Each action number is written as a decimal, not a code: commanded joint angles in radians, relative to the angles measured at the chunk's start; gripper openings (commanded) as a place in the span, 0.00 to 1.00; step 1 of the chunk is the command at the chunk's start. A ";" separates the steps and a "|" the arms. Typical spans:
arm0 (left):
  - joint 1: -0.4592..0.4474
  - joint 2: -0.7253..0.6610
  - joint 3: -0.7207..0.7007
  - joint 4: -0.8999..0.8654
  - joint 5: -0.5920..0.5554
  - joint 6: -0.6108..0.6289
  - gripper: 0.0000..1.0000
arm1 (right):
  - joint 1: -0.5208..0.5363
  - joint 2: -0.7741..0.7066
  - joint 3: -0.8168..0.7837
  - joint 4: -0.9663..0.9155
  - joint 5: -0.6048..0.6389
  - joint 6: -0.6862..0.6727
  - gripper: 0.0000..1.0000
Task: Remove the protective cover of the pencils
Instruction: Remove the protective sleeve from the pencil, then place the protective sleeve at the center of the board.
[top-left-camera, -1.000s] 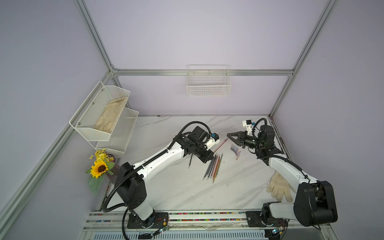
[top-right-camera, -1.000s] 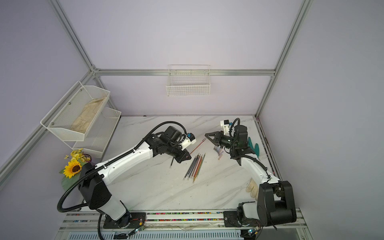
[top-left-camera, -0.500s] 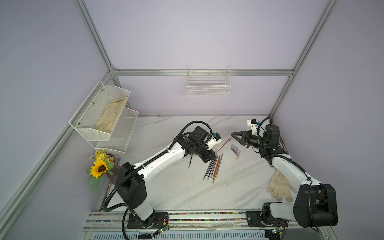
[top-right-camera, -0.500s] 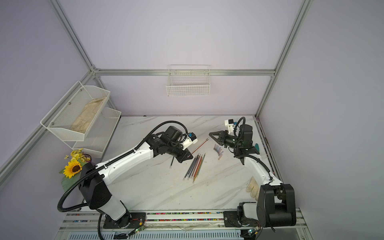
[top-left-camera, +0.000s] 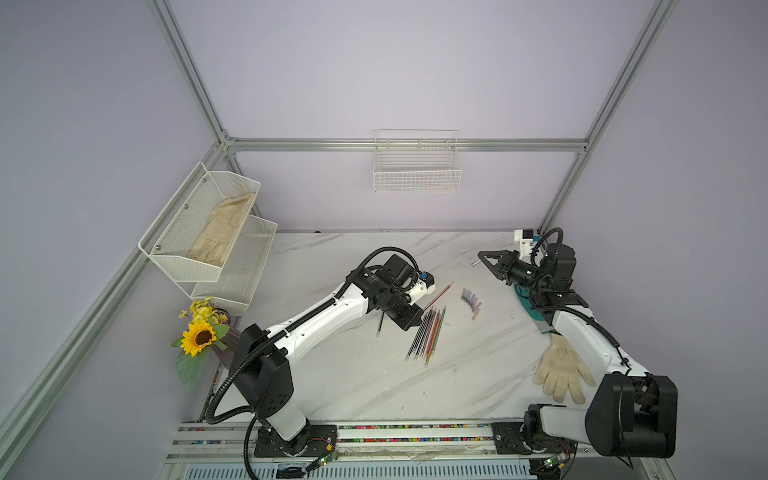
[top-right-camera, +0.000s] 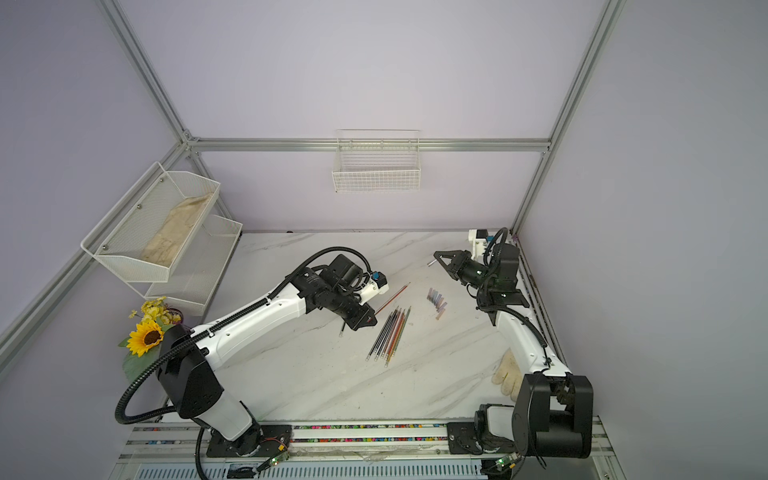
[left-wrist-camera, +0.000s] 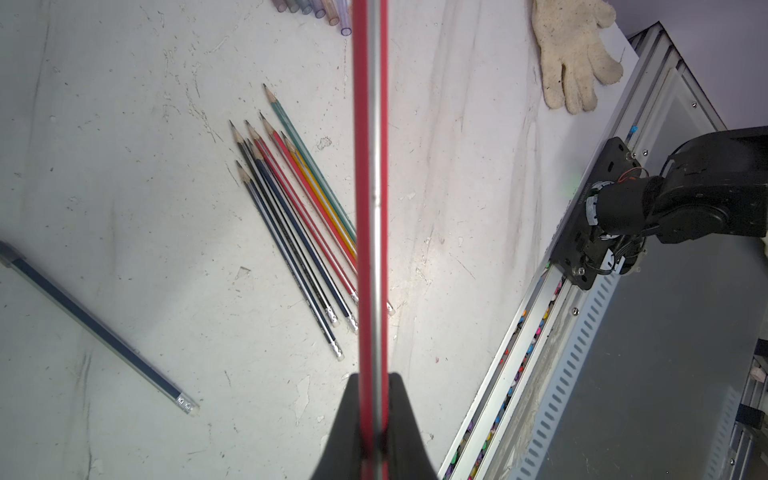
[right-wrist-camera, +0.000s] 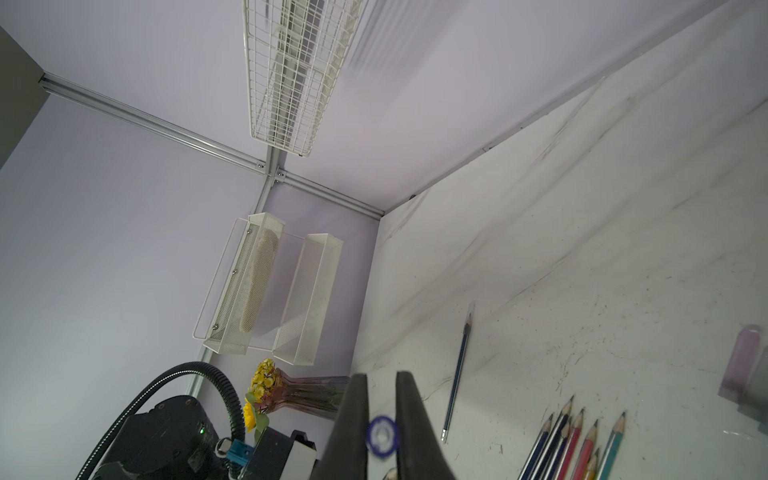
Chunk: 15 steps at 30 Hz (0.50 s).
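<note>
Red pencil (left-wrist-camera: 371, 208), likely light, stiff, slick: left pincer (left-wrist-camera: 372, 379) clamps its shaft; right pincer (right-wrist-camera: 381, 378) pinches a clear tip cover (right-wrist-camera: 381, 437).

Both top views looked steeply down from above the front edge, sharing the whole counter (top-left-camera: 353, 382). Each wrist camera sat close behind its hand: left hand (left-wrist-camera: 373, 376) facing the counter, right hand (right-wrist-camera: 381, 376) the back-left corner.

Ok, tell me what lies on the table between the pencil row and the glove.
Nothing: the marble table between the pencil row and the glove is bare, as both top views show.
</note>
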<state>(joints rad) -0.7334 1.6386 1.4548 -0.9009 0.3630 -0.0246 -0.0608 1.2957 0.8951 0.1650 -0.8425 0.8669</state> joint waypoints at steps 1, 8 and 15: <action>0.003 -0.012 -0.014 0.003 -0.019 0.001 0.00 | 0.003 -0.018 -0.081 -0.042 0.048 -0.022 0.00; 0.003 0.004 -0.004 -0.009 -0.019 0.003 0.00 | -0.006 -0.029 -0.228 -0.121 0.188 -0.073 0.00; 0.002 0.002 -0.006 -0.012 -0.018 0.003 0.00 | -0.034 0.105 -0.256 -0.155 0.307 -0.164 0.01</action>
<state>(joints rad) -0.7334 1.6421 1.4548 -0.9085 0.3431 -0.0254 -0.0788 1.3540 0.6464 0.0360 -0.6086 0.7593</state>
